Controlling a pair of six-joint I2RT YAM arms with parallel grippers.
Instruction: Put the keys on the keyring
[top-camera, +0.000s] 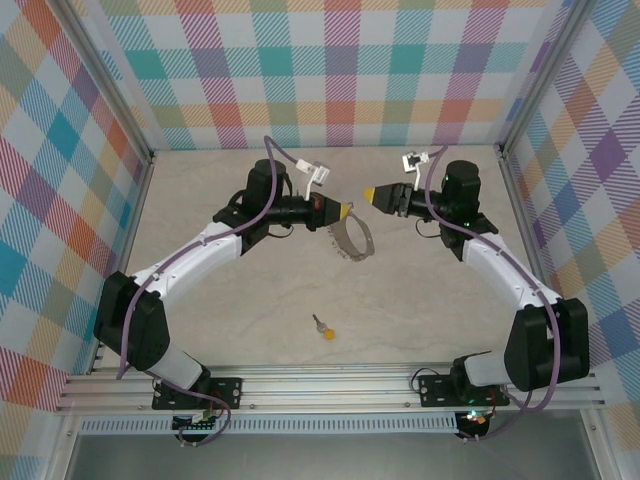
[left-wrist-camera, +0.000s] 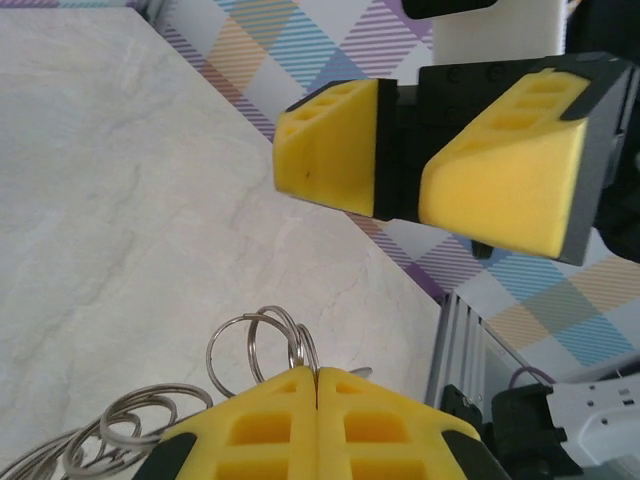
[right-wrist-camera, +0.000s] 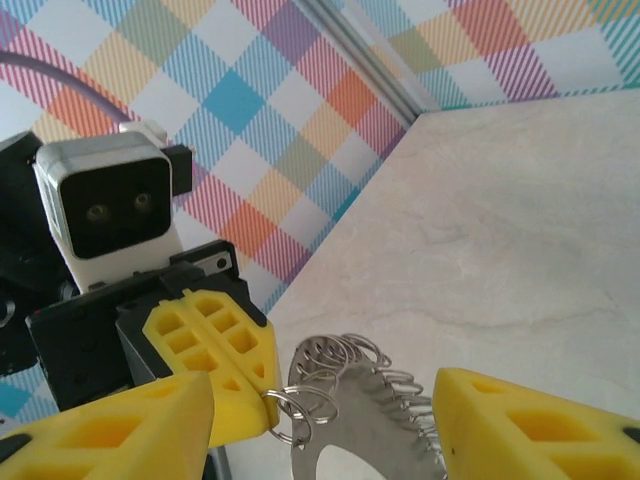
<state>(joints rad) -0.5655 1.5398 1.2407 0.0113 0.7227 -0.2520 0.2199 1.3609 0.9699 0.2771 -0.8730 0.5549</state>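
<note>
Left gripper (top-camera: 347, 211) had its fingers together, clamped on the keyring (top-camera: 350, 240) — ring chain dangling over mid-worktop (top-camera: 200, 330). Right gripper (top-camera: 370, 195) faced it (close, not touching), fingers apart, nothing between them. Key (top-camera: 323, 328) lay flat nearer the arm bases — well apart from both.

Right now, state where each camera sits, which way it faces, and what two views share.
Top external: above and behind the bases, looking down on the table, both arms, key and keyring.
Left wrist: on the left arm, looking past its shut left end effector at the open right end effector.
Right wrist: on the right arm, looking between its fingers at the left end effector holding the keyring.
Shared: both wrist views show the keyring.
</note>
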